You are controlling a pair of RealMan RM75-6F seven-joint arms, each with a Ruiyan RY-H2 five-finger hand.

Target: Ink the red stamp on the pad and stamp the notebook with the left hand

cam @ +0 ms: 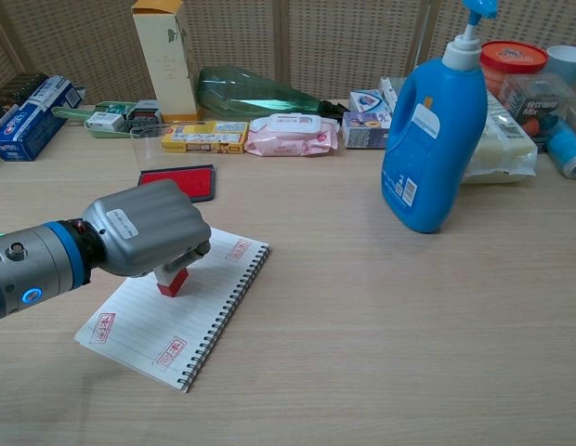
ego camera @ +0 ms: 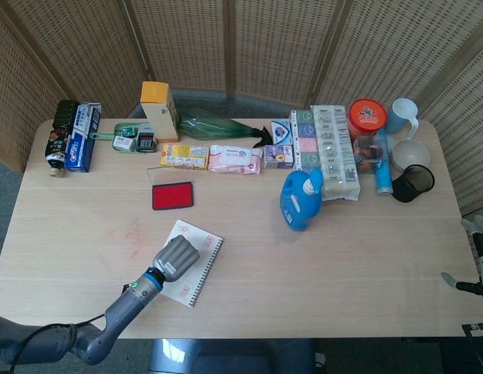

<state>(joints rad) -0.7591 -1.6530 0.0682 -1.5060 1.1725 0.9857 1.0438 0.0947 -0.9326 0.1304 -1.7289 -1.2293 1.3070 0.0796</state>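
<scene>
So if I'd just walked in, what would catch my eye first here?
Probably the grey left hand near the table's front edge, holding a red stamp upright on a spiral notebook that already carries red imprints. Behind it lies the red ink pad, and to the right stands a tall blue detergent bottle, in front of a row of boxes and packets along the back.
</scene>
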